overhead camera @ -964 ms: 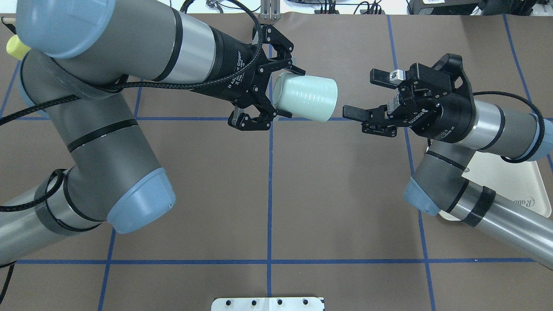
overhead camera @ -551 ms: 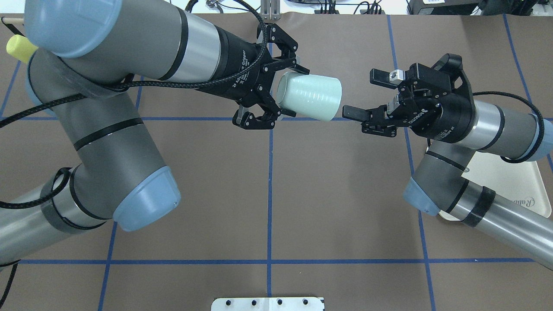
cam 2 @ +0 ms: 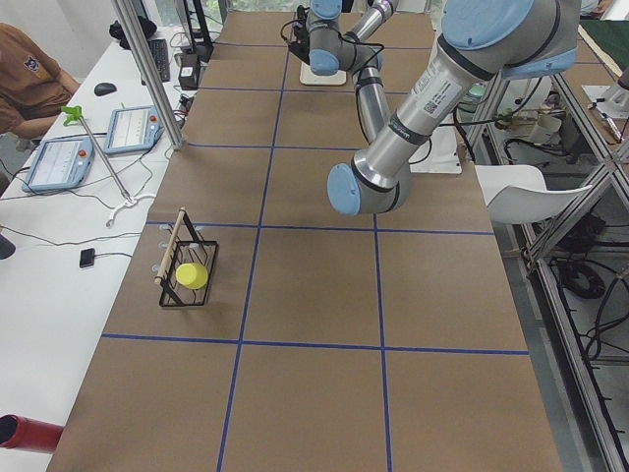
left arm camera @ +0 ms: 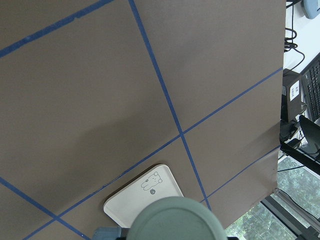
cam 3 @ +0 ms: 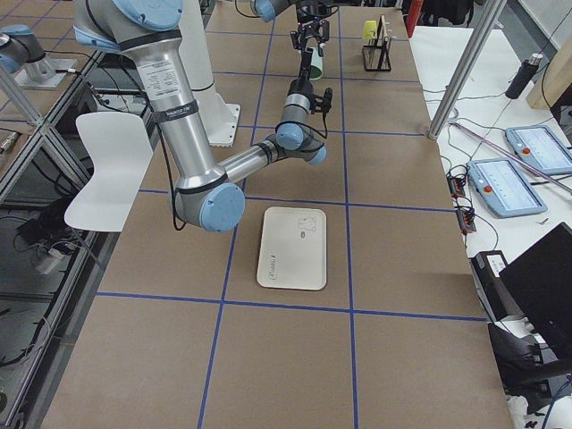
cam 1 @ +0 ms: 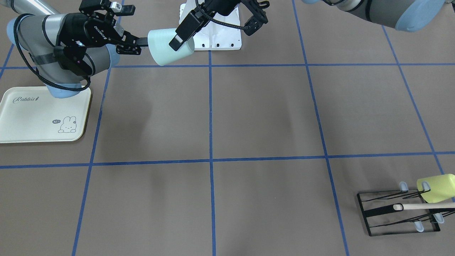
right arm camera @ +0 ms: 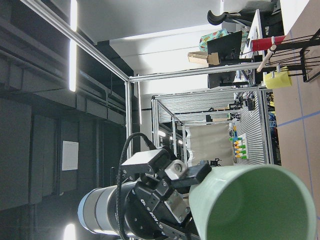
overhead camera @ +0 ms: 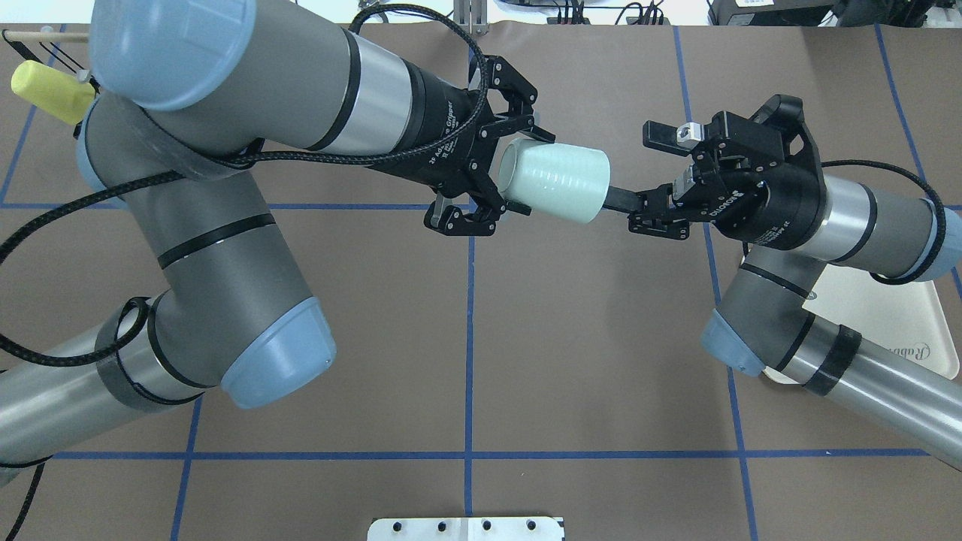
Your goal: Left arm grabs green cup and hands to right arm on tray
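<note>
1. Cup (overhead camera: 560, 184) is up in the air over the middle of the table, lying on its side. Its base points toward the left arm (overhead camera: 301, 83) and its mouth toward the right arm (overhead camera: 849, 218).
2. Left gripper (overhead camera: 528, 174) is clamped on the base end of the cup, one finger (overhead camera: 537, 137) on each side of the cup.
3. Right gripper (overhead camera: 639, 167) has its fingers spread wide. The nearer finger (overhead camera: 624, 200) reaches the cup's rim, and its tip is hidden behind it. Cannot tell whether it sits inside or outside the wall. The farther finger (overhead camera: 660, 134) stands clear of the cup, beyond the rim.
4. Right wrist view shows the cup's open mouth facing the camera, low right, with the left gripper behind it.
5. Left wrist view shows the cup's round base at the bottom edge.
6. Tray (cam 1: 21, 117) lies flat on the table under the right arm's elbow, well apart from the cup.
7. Yellow cup (cam 1: 439, 187) sits on a black rack (cam 1: 378, 211) at the far corner on the left arm's side.
</note>
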Robot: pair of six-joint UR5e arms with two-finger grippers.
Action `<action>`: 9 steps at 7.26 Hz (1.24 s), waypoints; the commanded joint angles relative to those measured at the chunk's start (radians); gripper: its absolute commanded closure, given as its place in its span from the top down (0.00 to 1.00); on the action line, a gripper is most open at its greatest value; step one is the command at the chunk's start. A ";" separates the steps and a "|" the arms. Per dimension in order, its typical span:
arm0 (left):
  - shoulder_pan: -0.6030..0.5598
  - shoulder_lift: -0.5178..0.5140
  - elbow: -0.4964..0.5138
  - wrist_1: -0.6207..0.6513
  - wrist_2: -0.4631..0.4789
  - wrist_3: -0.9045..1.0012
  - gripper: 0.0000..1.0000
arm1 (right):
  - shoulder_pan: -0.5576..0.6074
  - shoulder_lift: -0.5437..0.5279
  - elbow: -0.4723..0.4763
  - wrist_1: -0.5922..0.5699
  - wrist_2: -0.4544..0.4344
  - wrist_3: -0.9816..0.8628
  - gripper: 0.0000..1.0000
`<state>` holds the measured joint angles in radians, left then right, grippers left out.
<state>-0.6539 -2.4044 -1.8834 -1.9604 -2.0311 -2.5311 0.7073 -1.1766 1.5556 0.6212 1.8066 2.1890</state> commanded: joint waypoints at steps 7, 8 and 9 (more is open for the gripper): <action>0.019 -0.018 0.019 -0.018 0.002 0.000 0.09 | 0.001 -0.002 -0.006 0.000 -0.001 0.000 0.69; 0.020 -0.018 0.029 -0.034 0.002 0.000 0.09 | 0.001 -0.002 -0.006 0.002 -0.001 0.000 0.69; 0.020 -0.018 0.032 -0.035 0.002 0.000 0.09 | 0.000 -0.002 -0.006 0.000 -0.001 0.000 0.66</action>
<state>-0.6345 -2.4217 -1.8584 -1.9881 -2.0295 -2.5311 0.7084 -1.1781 1.5494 0.6219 1.8055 2.1890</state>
